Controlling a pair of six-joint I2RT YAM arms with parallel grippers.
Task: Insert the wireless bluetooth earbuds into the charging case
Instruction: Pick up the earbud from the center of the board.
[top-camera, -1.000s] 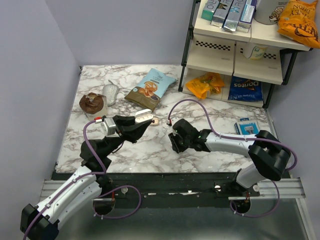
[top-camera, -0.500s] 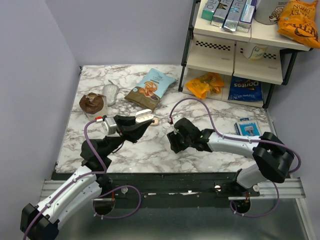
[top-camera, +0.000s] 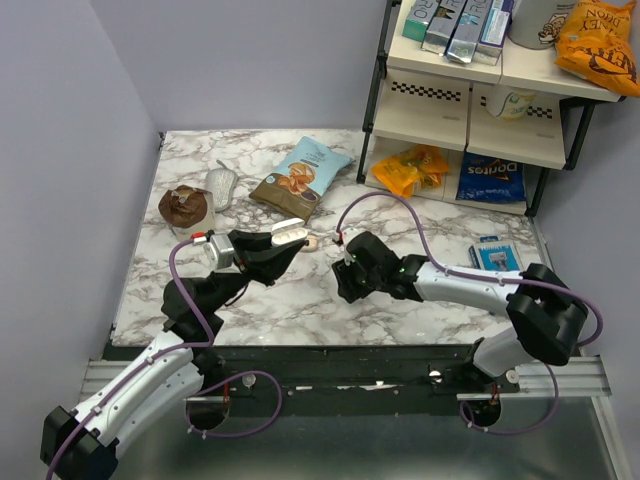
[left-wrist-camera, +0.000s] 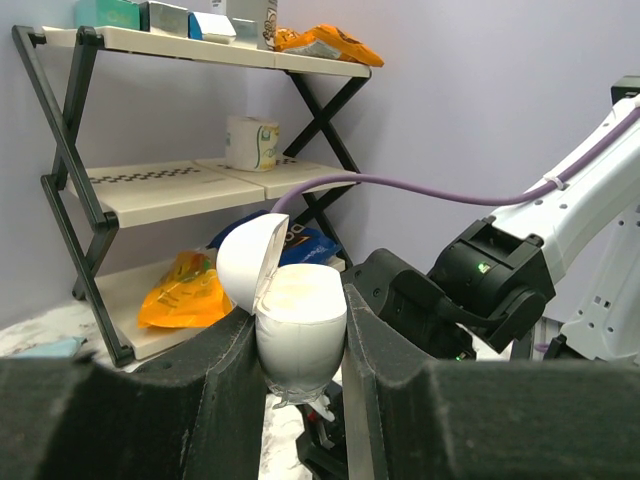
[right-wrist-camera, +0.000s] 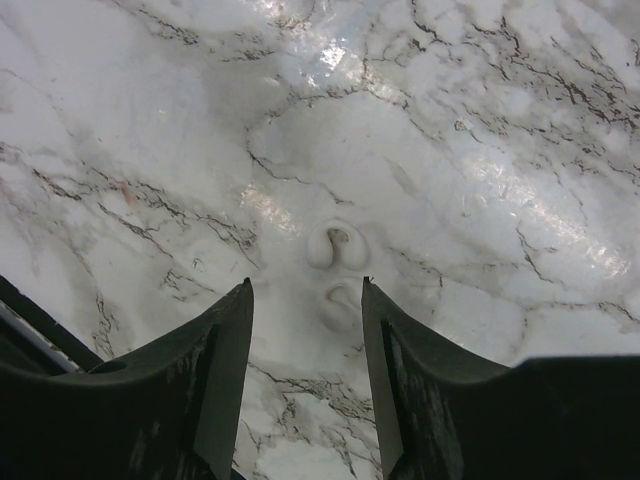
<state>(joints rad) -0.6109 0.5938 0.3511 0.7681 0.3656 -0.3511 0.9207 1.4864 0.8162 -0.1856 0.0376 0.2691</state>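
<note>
Earbuds (right-wrist-camera: 338, 246) lying together on worktop (right-wrist-camera: 500, 150) beneath right gripper (right-wrist-camera: 305, 300), jaws spread; left gripper (left-wrist-camera: 300, 345) clamped on charging case (left-wrist-camera: 298, 320), lid open.

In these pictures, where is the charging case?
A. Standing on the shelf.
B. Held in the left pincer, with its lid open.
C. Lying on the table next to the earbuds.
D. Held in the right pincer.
B: in the left wrist view the left pincer grips the case, whose lid is raised.
</note>
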